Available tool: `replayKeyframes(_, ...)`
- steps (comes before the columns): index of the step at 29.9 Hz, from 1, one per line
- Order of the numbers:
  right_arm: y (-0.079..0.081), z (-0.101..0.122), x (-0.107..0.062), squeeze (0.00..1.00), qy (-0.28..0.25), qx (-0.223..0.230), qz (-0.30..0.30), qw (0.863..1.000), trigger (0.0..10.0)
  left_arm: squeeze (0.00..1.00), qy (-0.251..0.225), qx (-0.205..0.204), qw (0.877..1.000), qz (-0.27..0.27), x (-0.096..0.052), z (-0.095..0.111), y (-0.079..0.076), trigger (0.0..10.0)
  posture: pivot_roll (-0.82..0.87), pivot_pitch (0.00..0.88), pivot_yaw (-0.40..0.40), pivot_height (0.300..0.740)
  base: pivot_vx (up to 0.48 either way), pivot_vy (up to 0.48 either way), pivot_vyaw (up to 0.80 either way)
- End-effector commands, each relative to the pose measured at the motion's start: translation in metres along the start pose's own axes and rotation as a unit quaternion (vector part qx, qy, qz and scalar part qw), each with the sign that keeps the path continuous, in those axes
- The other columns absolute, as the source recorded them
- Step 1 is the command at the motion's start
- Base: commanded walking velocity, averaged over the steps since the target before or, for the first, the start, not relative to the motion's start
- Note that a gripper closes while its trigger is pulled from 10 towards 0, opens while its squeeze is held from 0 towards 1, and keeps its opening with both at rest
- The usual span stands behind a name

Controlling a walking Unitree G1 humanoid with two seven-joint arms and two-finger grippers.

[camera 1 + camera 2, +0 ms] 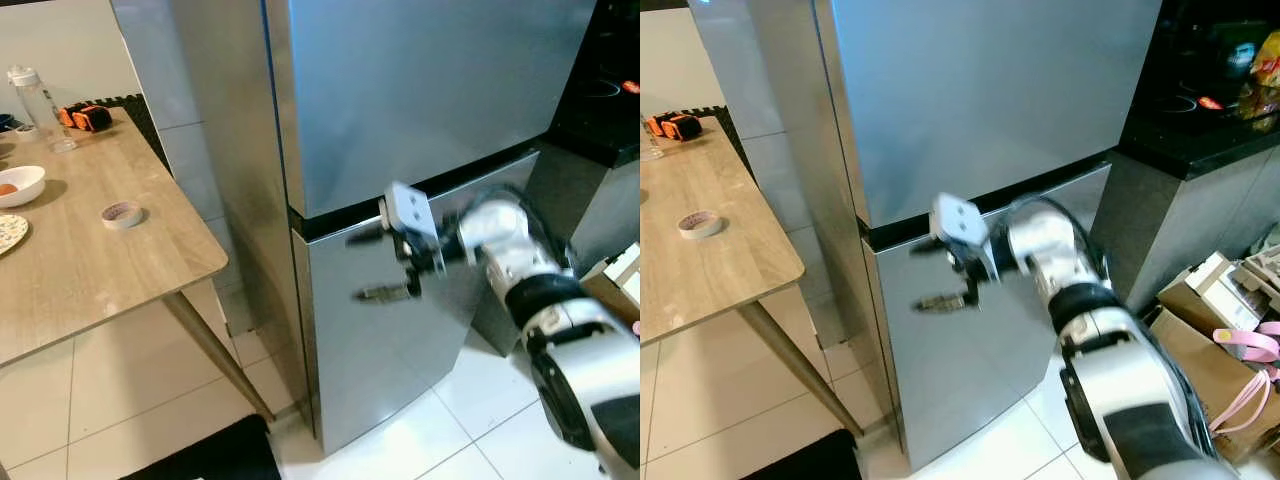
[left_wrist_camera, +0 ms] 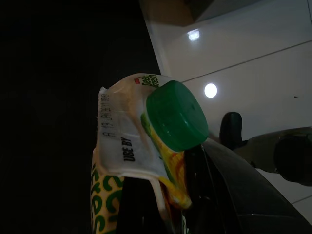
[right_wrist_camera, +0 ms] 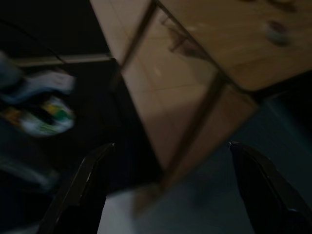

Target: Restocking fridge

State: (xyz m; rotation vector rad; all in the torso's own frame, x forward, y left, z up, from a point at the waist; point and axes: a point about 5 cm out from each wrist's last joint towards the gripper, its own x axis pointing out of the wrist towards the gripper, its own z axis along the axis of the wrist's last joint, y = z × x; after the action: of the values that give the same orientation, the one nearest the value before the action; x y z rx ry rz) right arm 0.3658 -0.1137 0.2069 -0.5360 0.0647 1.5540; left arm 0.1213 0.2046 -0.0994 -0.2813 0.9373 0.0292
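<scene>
Left gripper (image 2: 161, 204) clamps carton (image 2: 141, 146); right gripper (image 1: 385, 265) at fridge (image 1: 420, 110).

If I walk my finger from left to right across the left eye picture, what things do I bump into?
White bowl → water bottle → roll of tape → fridge → right pincer by the fridge door → cardboard box.

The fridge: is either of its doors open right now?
No. Both doors of the fridge sit flush and shut, with the right gripper held open near the seam between them.
</scene>
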Motion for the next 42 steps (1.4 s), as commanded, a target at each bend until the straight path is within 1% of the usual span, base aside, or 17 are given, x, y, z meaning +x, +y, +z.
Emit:
replayKeyframes(1, 0.007, -0.003, -0.001, 0.00, -0.024, 0.010, 0.021, 0.999, 10.0, 0.00, 0.003, -0.019, 1.000, -0.023, 0.003, -0.005, -0.014, 10.0, -0.07, 0.000, -0.024, 0.740, 0.000, 0.000, 0.00)
replayKeyframes(2, 0.007, -0.003, -0.001, 0.00, -0.024, 0.010, 0.021, 0.999, 10.0, 0.00, 0.003, -0.019, 1.000, -0.023, 0.003, -0.005, -0.014, 10.0, -0.07, 0.000, -0.024, 0.740, 0.000, 0.000, 0.00)
replayKeyframes(5, 0.053, -0.052, 0.000, 0.00, -0.061, 0.113, 0.052, 0.990, 10.0, 0.00, 0.006, -0.023, 0.999, -0.022, 0.002, -0.007, -0.012, 10.0, -0.07, 0.000, -0.019, 0.740, 0.000, 0.000, 0.00)
replayKeyframes(6, 0.053, -0.052, 0.000, 0.00, -0.061, 0.113, 0.052, 0.990, 10.0, 0.00, 0.006, -0.023, 0.999, -0.022, 0.002, -0.007, -0.012, 10.0, -0.07, 0.000, -0.019, 0.740, 0.000, 0.000, 0.00)
replayKeyframes(8, 0.078, -0.077, 0.002, 0.00, -0.059, 0.166, 0.056, 0.983, 10.0, 0.00, 0.006, -0.023, 1.000, -0.021, 0.002, -0.007, -0.011, 10.0, -0.08, 0.000, -0.022, 0.740, 0.000, 0.000, 0.00)
replayKeyframes(10, 0.086, -0.085, 0.003, 0.00, -0.054, 0.182, 0.054, 0.980, 10.0, 0.00, 0.006, -0.023, 1.000, -0.021, 0.002, -0.007, -0.011, 10.0, -0.08, 0.000, -0.022, 0.740, 0.000, 0.000, 0.00)
replayKeyframes(13, 0.120, -0.136, 0.009, 0.00, 0.018, 0.271, -0.062, 0.960, 10.0, 0.00, 0.005, -0.022, 1.000, -0.018, 0.002, -0.006, -0.011, 10.0, -0.09, 0.000, -0.025, 0.740, 0.000, 0.000, 0.00)
replayKeyframes(15, 0.145, -0.167, 0.008, 0.00, 0.079, 0.343, -0.160, 0.922, 10.0, 0.00, 0.005, -0.022, 1.000, -0.014, 0.003, -0.005, -0.012, 10.0, -0.09, 0.000, -0.028, 0.740, 0.000, 0.000, 0.00)
replayKeyframes(19, 0.190, -0.205, -0.010, 0.00, 0.171, 0.426, -0.298, 0.837, 10.0, 0.00, 0.005, -0.018, 1.000, -0.009, 0.004, -0.003, -0.014, 10.0, -0.10, 0.000, -0.036, 0.740, 0.000, 0.000, 0.00)
replayKeyframes(22, 0.202, -0.212, -0.015, 0.00, 0.197, 0.433, -0.313, 0.822, 10.0, 0.00, 0.004, -0.020, 1.000, -0.007, 0.004, -0.003, -0.014, 10.0, -0.10, 0.000, -0.036, 0.740, 0.000, 0.000, 0.00)
replayKeyframes(23, 0.222, -0.220, -0.020, 0.00, 0.223, 0.461, -0.329, 0.793, 10.0, 0.00, 0.004, -0.016, 1.000, -0.002, 0.005, -0.002, -0.013, 10.0, -0.10, 0.001, -0.039, 0.740, 0.000, 0.000, 0.00)
replayKeyframes(24, 0.222, -0.220, -0.020, 0.00, 0.223, 0.461, -0.329, 0.793, 10.0, 0.00, 0.004, -0.016, 1.000, -0.002, 0.005, -0.002, -0.013, 10.0, -0.10, 0.001, -0.039, 0.740, 0.000, 0.000, 0.00)
replayKeyframes(26, 0.241, -0.228, -0.029, 0.00, 0.237, 0.499, -0.366, 0.749, 10.0, 0.00, -0.002, -0.017, 1.000, 0.012, 0.004, 0.000, -0.010, 10.0, -0.11, 0.002, -0.039, 0.740, 0.000, 0.000, 0.00)
replayKeyframes(27, 0.241, -0.228, -0.029, 0.00, 0.237, 0.499, -0.366, 0.749, 10.0, 0.00, -0.002, -0.017, 1.000, 0.012, 0.004, 0.000, -0.010, 10.0, -0.11, 0.002, -0.039, 0.740, 0.000, 0.000, 0.00)
replayKeyframes(29, 0.256, -0.234, -0.035, 0.00, 0.259, 0.517, -0.396, 0.713, 10.0, 0.00, -0.007, -0.018, 1.000, 0.022, 0.004, 0.002, -0.006, 10.0, -0.11, 0.013, -0.040, 0.740, 0.000, 0.000, 0.76)
replayKeyframes(32, 0.270, -0.238, -0.037, 0.00, 0.295, 0.515, -0.398, 0.699, 10.0, 0.00, -0.011, -0.018, 0.999, 0.027, 0.004, 0.005, -0.003, 10.0, -0.11, 0.013, -0.039, 0.740, 0.000, 0.000, 0.78)
replayKeyframes(42, 0.277, -0.239, -0.036, 0.00, 0.302, 0.526, -0.406, 0.684, 10.0, 0.00, -0.014, -0.019, 0.999, 0.033, 0.003, 0.008, 0.001, 10.0, -0.12, 0.076, -0.030, 0.740, 0.000, 0.000, 0.78)
